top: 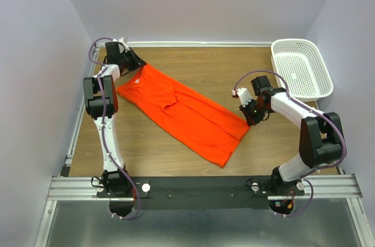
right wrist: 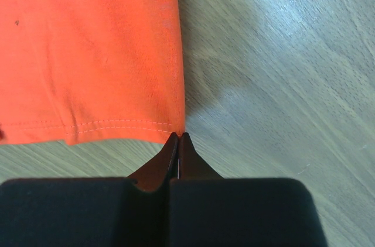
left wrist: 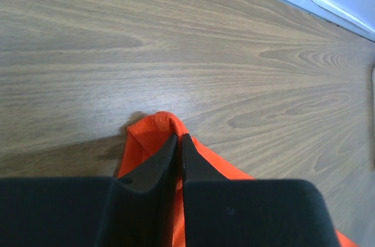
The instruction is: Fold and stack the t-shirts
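1. The t-shirt [top: 181, 112] lay on the tabletop [top: 205, 62] as one long, narrow band. Its long axis ran diagonally from the far left, where the white neck label [top: 137, 81] showed, down to the hem at the near right of centre.
2. Each arm stood at its own end of that axis. The left claw [top: 136, 64] was at the collar end in the far-left corner, and the right claw [top: 248, 119] was at the right-hand corner of the hem. Neither arm had to cross over to reach its end.
3. In the left wrist view the left claw was pinched almost closed on a small bunched ridge of orange cloth. The fabric poked out just past the tips, and bare wood lay beyond it.
4. In the right wrist view the right claw was closed to a hairline gap exactly at the stitched hem corner. The cloth spread away to the far left of the tips, and a sliver of orange seemed caught between them, so it probably held that corner.
5. With both ends held, I judged the next fold would bring one end along the long axis towards the other. The hem end looked the freer one to carry.
6. The white basket [top: 302, 68] sat well apart at the far right.
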`<act>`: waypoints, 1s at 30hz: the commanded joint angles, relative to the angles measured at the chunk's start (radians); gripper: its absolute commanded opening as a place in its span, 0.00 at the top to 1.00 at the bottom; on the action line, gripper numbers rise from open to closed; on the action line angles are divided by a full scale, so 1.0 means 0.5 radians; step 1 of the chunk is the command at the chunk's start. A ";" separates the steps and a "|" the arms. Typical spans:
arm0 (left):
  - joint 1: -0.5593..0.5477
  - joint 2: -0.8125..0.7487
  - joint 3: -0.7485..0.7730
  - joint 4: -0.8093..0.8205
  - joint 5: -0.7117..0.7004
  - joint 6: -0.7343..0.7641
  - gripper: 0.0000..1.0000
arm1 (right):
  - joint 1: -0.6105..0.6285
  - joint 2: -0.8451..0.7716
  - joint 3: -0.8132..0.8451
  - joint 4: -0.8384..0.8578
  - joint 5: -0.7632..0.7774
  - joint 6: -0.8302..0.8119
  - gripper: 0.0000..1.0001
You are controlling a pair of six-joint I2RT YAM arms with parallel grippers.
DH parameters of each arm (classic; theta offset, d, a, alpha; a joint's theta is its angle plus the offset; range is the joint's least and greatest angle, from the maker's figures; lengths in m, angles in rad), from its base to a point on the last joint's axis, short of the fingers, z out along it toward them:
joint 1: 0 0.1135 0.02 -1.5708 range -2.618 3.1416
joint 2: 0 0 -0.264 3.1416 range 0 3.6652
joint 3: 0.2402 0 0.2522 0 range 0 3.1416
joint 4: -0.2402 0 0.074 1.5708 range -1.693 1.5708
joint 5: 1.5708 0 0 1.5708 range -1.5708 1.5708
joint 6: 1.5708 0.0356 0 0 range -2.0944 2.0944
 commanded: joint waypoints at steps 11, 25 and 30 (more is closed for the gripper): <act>0.036 -0.079 -0.029 0.185 -0.091 -0.202 0.88 | -0.024 -0.111 -0.097 -0.034 0.171 -0.051 0.99; 0.039 -0.116 -0.085 0.360 -0.081 -0.310 0.54 | -0.024 -0.080 -0.054 -0.037 0.042 -0.002 0.55; 0.036 -0.462 -0.167 0.218 -0.662 -0.071 0.53 | -0.024 -0.139 -0.030 -0.034 0.091 0.034 0.48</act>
